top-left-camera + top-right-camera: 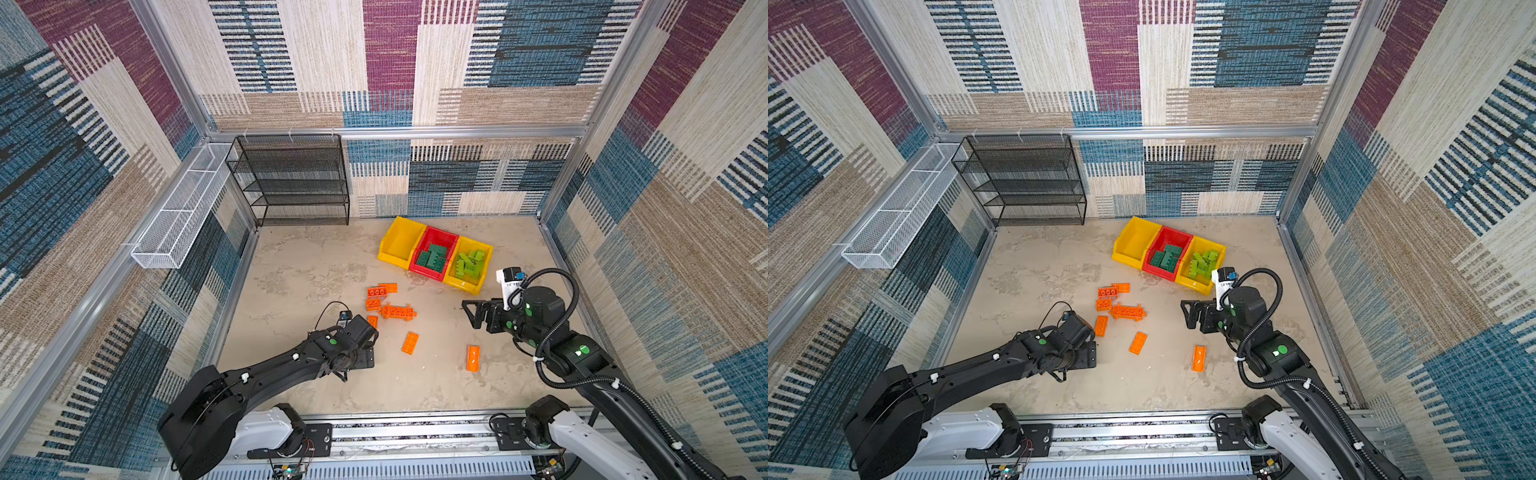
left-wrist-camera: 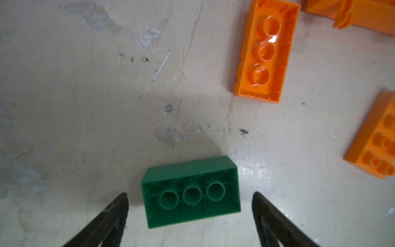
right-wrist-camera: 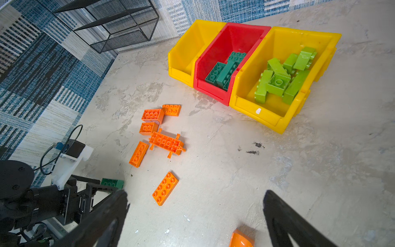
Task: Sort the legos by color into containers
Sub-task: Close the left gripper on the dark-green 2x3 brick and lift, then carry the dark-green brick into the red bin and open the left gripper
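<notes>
Left gripper (image 2: 190, 193), jaws wide, straddled a dark green brick (image 2: 191, 177) on the bench (image 2: 85, 107), left of its middle. Neither finger touched the brick, whose hollow underside faced the gripper. Right gripper (image 3: 195, 192), spread fully and holding nothing, hovered over the right side. Orange bricks (image 1: 390, 309) lay scattered about the bench's middle. Bins (image 1: 401, 243) stood toward the back edge. The red bin (image 3: 235, 36) held dark green bricks (image 3: 224, 70), and the right-end yellow bin (image 3: 277, 42) held lime bricks (image 3: 282, 74).
</notes>
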### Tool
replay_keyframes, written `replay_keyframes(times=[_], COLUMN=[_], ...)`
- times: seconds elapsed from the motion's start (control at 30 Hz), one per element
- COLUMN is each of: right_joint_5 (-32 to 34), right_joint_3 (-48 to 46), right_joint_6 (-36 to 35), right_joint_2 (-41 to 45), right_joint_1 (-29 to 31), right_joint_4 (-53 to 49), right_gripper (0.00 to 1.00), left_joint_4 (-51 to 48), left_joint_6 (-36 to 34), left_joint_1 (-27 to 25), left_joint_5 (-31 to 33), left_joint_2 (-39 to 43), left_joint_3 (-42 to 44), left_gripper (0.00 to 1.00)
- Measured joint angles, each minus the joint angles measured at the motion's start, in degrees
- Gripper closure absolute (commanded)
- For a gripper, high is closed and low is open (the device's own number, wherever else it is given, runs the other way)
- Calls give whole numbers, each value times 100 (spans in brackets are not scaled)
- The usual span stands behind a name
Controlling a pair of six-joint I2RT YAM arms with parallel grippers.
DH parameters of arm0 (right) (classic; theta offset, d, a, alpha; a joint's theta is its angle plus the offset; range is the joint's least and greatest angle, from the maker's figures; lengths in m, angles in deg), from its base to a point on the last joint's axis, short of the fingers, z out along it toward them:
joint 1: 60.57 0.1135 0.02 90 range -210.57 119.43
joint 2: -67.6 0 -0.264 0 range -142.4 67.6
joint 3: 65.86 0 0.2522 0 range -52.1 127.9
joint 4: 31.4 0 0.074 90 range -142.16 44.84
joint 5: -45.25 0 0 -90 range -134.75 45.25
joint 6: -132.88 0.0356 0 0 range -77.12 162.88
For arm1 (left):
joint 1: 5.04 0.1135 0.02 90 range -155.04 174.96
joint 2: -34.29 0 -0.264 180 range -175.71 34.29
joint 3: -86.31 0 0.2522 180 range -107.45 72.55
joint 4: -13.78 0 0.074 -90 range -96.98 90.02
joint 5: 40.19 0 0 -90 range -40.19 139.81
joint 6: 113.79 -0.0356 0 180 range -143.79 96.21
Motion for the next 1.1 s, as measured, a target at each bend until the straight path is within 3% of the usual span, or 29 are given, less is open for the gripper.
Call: replay_keyframes(times=[0.13,0.37,0.57,0.77,1.1], right_joint_5=[0,-9,-9,66,337], right_joint_3=[-2,-24,-22,0,55], right_joint_6=[-2,-2,-7,-24,24], right_joint_2=[11,48,76,136,227], right_joint_1=[0,0,0,0,0], right_joint_4=[0,0,2,9,-9], right_gripper=[0,0,0,0,0], left_joint_4=[96,125,-256,-579,-1134], left_joint_6=[0,-31,-219,-981,-2317], left_joint_1=[0,28,22,42,271], left_joint_5=[4,109,136,260,-59], left_joint_2=[-350,-822,-1104,-2181,-5652], left_joint_3=[-31,-413,-1241,-3412,-8800], left_gripper=[24,60,62,62,60])
